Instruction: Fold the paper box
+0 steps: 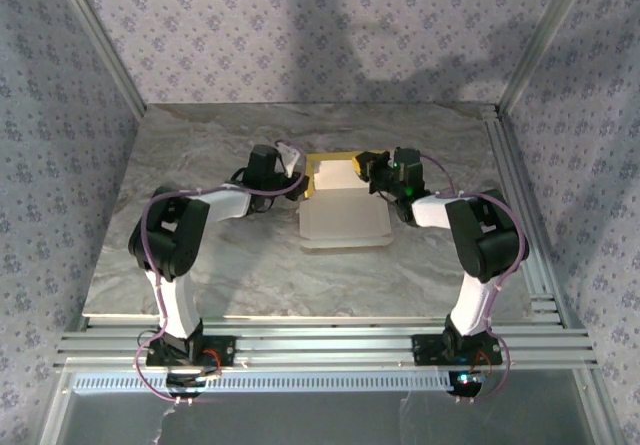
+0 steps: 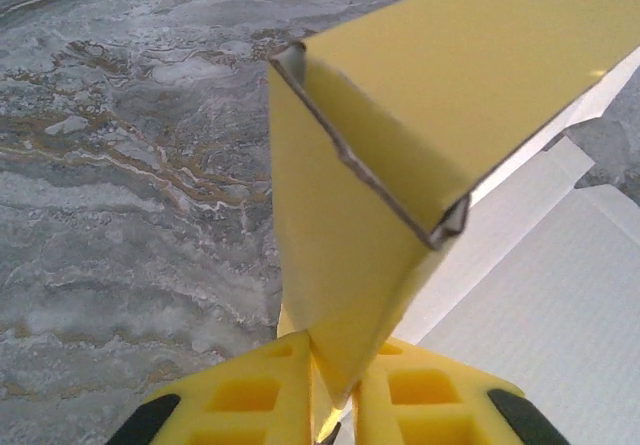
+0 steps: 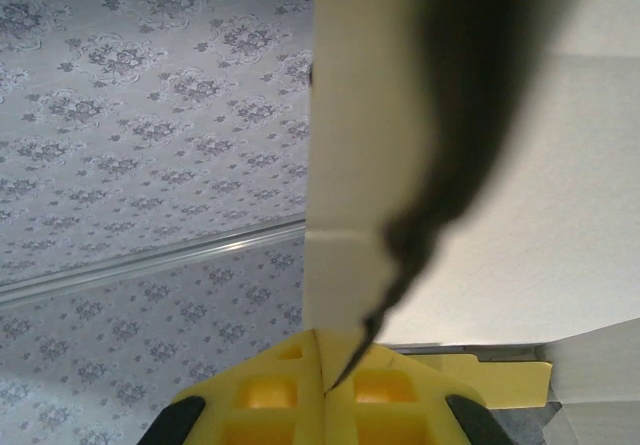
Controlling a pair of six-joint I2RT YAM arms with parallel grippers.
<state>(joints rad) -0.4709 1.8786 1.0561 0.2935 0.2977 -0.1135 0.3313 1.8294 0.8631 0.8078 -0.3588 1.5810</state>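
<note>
The paper box lies mid-table, with a white panel flat toward me and yellow flaps raised at its far edge. My left gripper is at its far left corner. In the left wrist view a folded yellow flap stands up, and its pointed corner is wedged between the yellow fingers of that gripper, which is slightly open. My right gripper is at the far right corner. In the right wrist view it is shut on the edge of a raised white panel.
The marble table has aluminium rails along its near edge and right side. Patterned walls enclose the back and both sides. Both arms reach inward from the near edge.
</note>
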